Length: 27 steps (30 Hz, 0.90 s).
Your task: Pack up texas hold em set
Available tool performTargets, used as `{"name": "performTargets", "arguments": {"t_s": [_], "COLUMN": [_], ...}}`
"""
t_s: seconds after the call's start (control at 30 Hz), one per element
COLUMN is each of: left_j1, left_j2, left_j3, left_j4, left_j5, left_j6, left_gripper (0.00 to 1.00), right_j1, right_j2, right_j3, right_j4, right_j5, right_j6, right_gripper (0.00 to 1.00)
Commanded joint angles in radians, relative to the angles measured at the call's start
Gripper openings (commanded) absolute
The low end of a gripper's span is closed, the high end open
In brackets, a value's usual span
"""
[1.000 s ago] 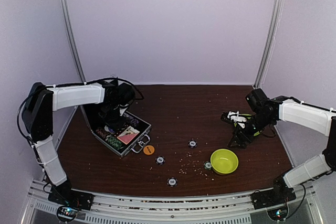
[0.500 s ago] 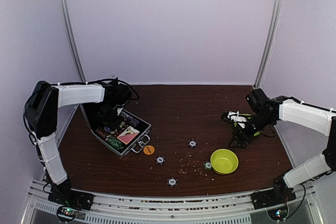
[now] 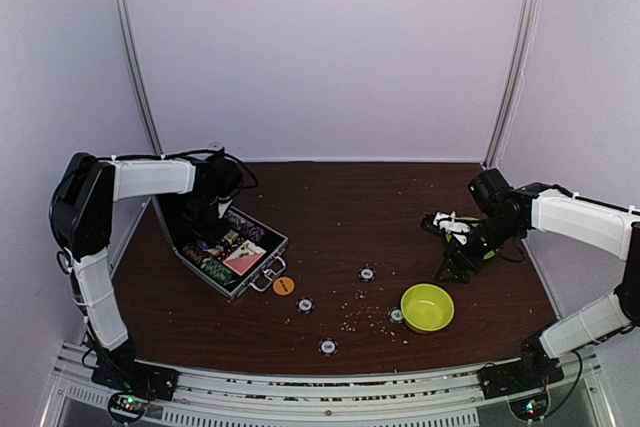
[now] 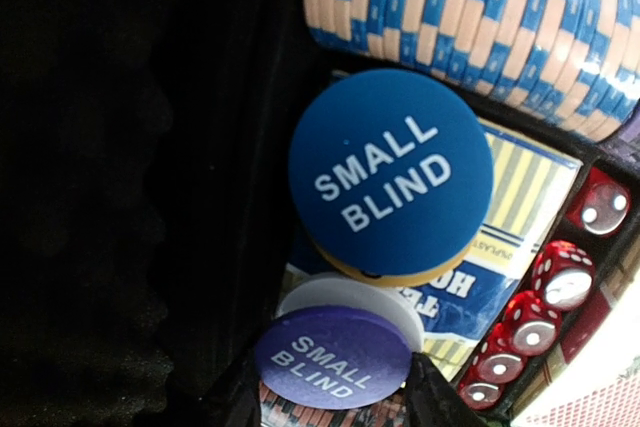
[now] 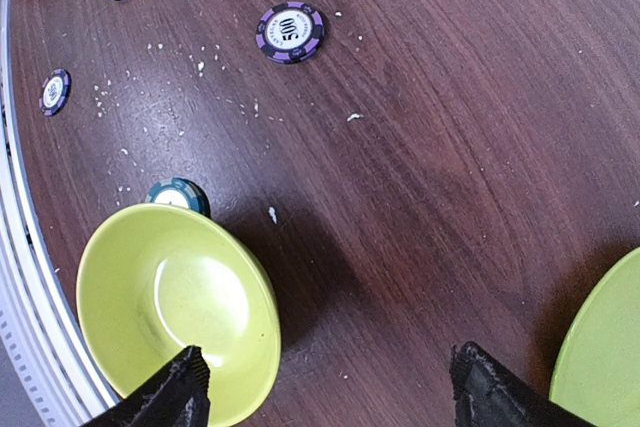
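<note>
The open silver case (image 3: 228, 253) lies at the left of the table. My left gripper (image 3: 205, 219) is down inside it, shut on a purple "SMALL BLIND" button (image 4: 335, 357) with a white button (image 4: 350, 292) right behind it. In the case lie a blue "SMALL BLIND" button (image 4: 390, 172), a card deck (image 4: 525, 207), a row of blue-striped chips (image 4: 480, 27) and red dice (image 4: 565, 287). An orange button (image 3: 284, 286) and loose chips (image 3: 367, 273) (image 3: 305, 305) (image 3: 328, 346) lie on the table. My right gripper (image 5: 330, 372) is open and empty above bare wood.
A lime-green bowl (image 3: 427, 307) (image 5: 170, 307) stands at the front right, with a teal chip (image 5: 178, 194) at its edge. A lime-green plate (image 5: 600, 347) lies under my right arm. A purple 500 chip (image 5: 290, 32) and crumbs dot the table. Frame posts stand at the back.
My left gripper has shifted slightly left and back over the case, still holding the button. The right arm has not moved.
</note>
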Motion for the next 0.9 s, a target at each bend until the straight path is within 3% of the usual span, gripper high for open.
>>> {"name": "performTargets", "arguments": {"t_s": [0.0, 0.53, 0.87], "left_j1": [0.008, -0.011, -0.273], "left_j2": [0.019, -0.085, -0.121], "left_j3": [0.013, 0.018, 0.115], "left_j4": [0.013, -0.012, -0.036], "left_j5": [0.014, 0.031, 0.071], "left_j6": [0.008, -0.006, -0.036], "left_gripper": [0.5, 0.55, 0.53], "right_j1": [0.008, 0.008, 0.008], "right_j2": [-0.019, -0.017, -0.005], "right_j3": [0.02, 0.019, 0.021], "right_j4": [-0.012, -0.012, -0.012], "right_j5": [0.012, 0.017, 0.02], "right_j6": [-0.016, -0.015, -0.015], "right_gripper": [0.84, 0.84, 0.84]}}
